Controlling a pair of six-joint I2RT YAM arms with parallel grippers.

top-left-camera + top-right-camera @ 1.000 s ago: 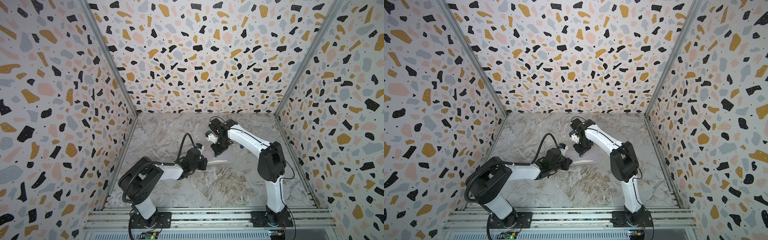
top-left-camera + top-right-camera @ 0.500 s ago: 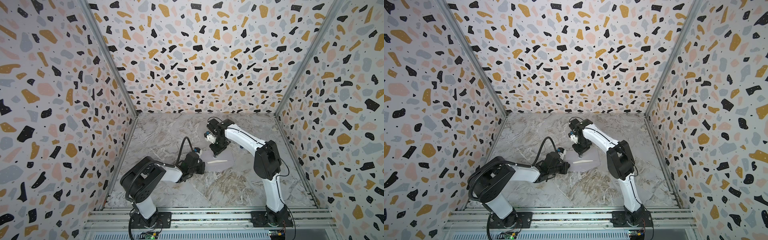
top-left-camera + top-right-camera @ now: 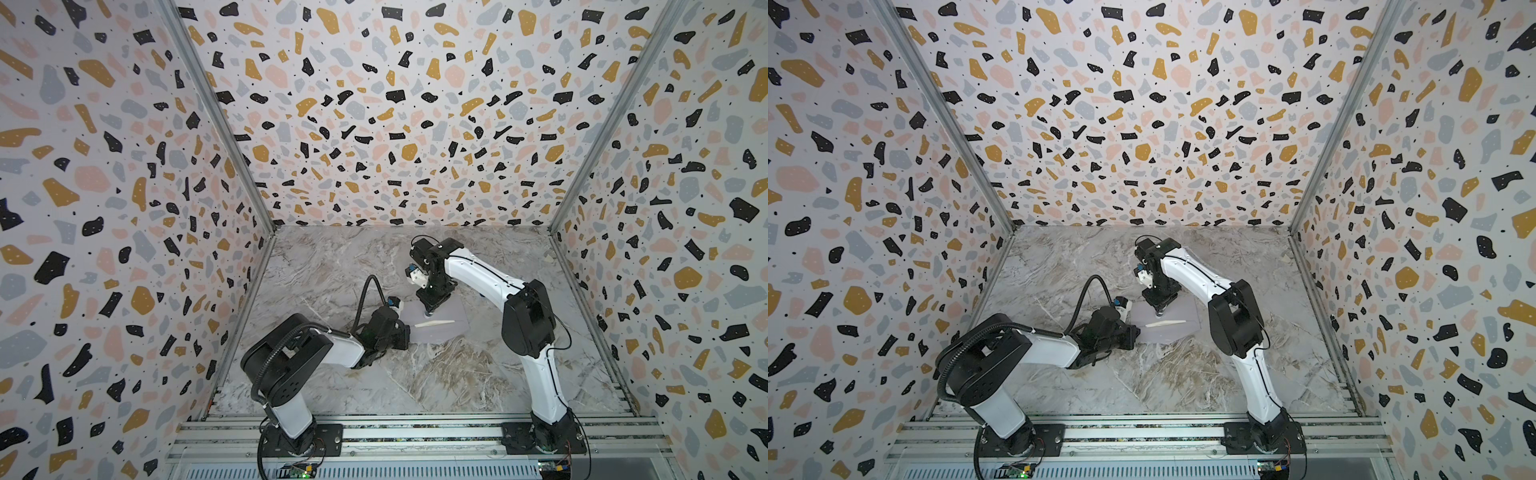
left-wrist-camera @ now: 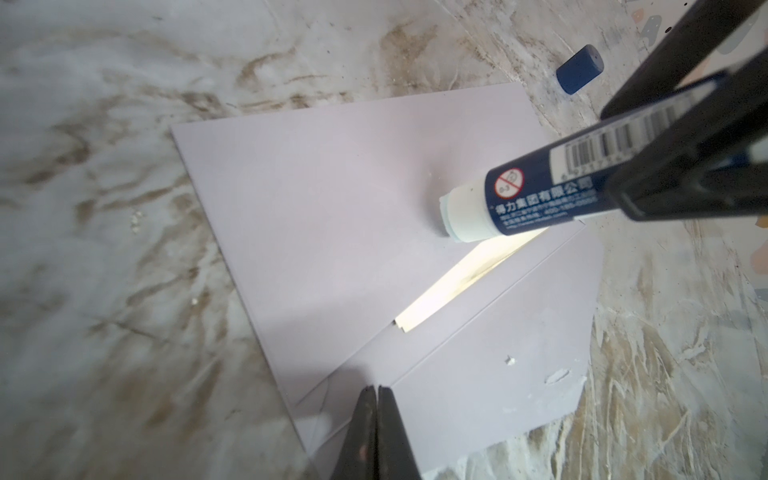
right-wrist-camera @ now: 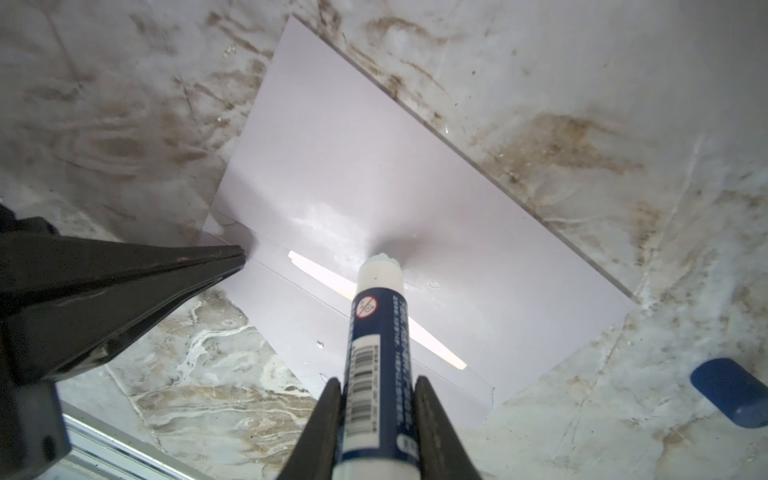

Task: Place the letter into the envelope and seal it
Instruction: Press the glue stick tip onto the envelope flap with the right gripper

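The desk (image 3: 415,374) carries the envelope (image 4: 332,208) flat beneath both hands, flap open. The letter (image 4: 449,291) is inside, with one pale strip showing at the mouth. We judge gluing is the step in hand, so we should stroke lightly along the panel and stay clear of the letter. The left hand (image 4: 376,390) is fully closed, its tips pressed on the envelope's fold end. The right hand (image 5: 376,384) clamps the glue stick (image 5: 376,332), whose tip touches the envelope just ahead. Its blue cap (image 5: 727,390) lies off to the side.
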